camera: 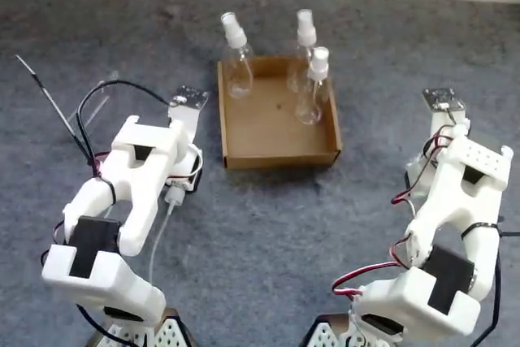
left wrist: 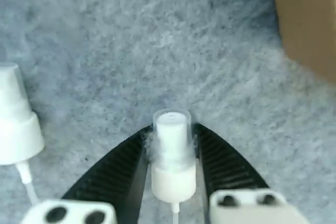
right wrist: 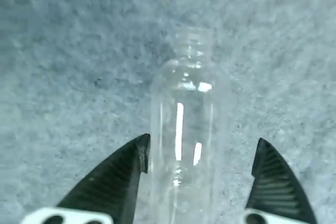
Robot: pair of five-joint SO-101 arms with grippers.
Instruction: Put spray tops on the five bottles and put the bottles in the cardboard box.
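Observation:
My left gripper (left wrist: pixel 172 129) is shut on a white spray top (left wrist: pixel 172 153), whose thin tube runs back between the black fingers (left wrist: pixel 126 166). A second spray top (left wrist: pixel 16 124) lies on the grey cloth beside it. My right gripper (right wrist: pixel 202 148) is open, its fingers on either side of a clear bottle (right wrist: pixel 189 114) that has no top and lies on the cloth. In the high view the cardboard box (camera: pixel 244 152) sits at the middle. Three bottles with spray tops stand in it (camera: pixel 237 62), (camera: pixel 302 58), (camera: pixel 313 87).
The left arm (camera: pixel 138 176) is just left of the box, with a spray top on a long tube (camera: pixel 173 197) held in its gripper. The right arm (camera: pixel 459 184) is right of the box. A clear bottle lies at the far left, and a black cable tie's end sticks out from the left arm.

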